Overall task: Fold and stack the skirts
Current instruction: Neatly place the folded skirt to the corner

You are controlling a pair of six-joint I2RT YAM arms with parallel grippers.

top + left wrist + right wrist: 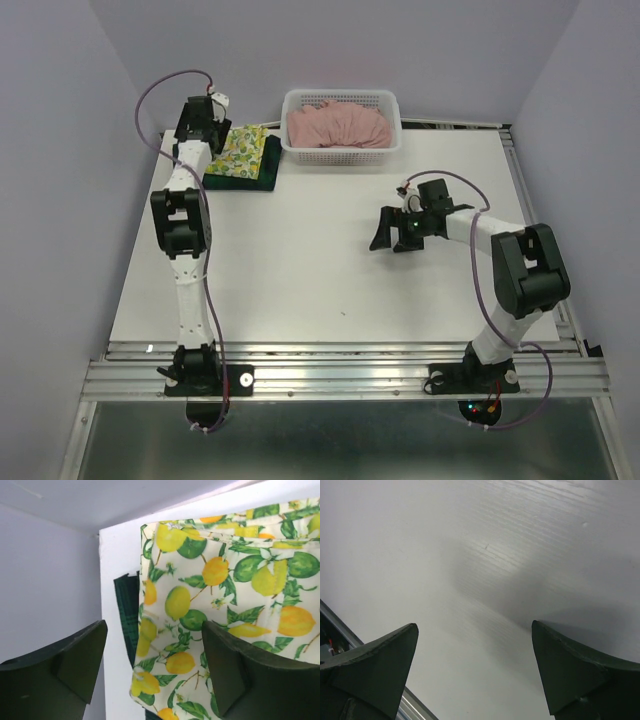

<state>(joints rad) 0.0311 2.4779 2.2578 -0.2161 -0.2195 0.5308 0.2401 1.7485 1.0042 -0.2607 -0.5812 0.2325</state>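
three skirts in all. the lemon-print skirt [240, 152] lies folded on top of the plaid skirt [270, 168], making one stack of two at the far left corner of the table [330, 270]. the pink skirt [338, 125] sits bunched and unfolded in the single white basket [392, 103] at the far edge, just right of the stack.

two arms, two grippers. the left gripper [154, 625] hovers over the left edge of the stack with its fingers spread wide and released, nothing clamped between them (the lemon print shows flat in the gap). the right gripper [474, 624] hangs over bare table on the right side, well apart from every skirt, its fingers also spread wide and holding nothing.

what is hard to see: the plaid skirt is almost wholly covered, showing only as a dark strip along the near and right edges from above, and as a narrow green band beside the lemon print in the left wrist view. the left arm hides the stack's left edge from above, and its fingers cannot be made out there. the lemon-print skirt is cut off at the right and bottom of the left wrist view. the basket walls hide the lower part of the pink skirt. the right wrist view shows only table and a sliver of metal rail [340, 630] at lower left.
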